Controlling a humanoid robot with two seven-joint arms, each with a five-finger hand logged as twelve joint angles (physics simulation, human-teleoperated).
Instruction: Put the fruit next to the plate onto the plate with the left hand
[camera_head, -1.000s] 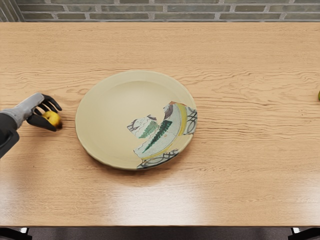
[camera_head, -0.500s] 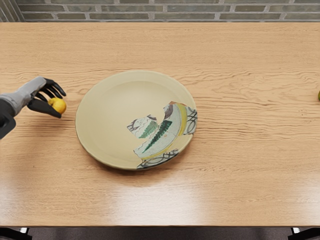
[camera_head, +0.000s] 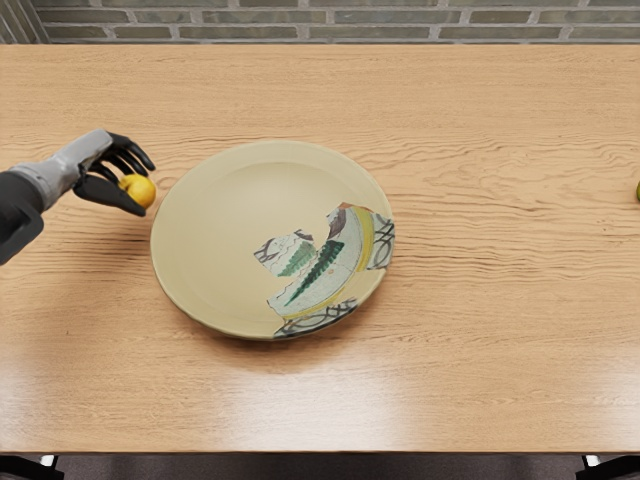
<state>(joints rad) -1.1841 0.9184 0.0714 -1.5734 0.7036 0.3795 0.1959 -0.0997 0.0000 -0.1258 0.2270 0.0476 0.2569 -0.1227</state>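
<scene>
Now, from the head view, my left hand (camera_head: 110, 170) reaches in from the left edge with its dark fingers (camera_head: 128, 158) curled around the small yellow fruit (camera_head: 141, 190), gripping it. Fruit and hand sit over the wooden tabletop (camera_head: 480, 360) just beside the left rim of the big cream plate (camera_head: 215, 225), close to it but not over it. A painted patch (camera_head: 320, 262) marks the plate's lower right part.

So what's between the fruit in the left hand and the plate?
Only bare table separates the yellow fruit and the plate, in the head view.
</scene>
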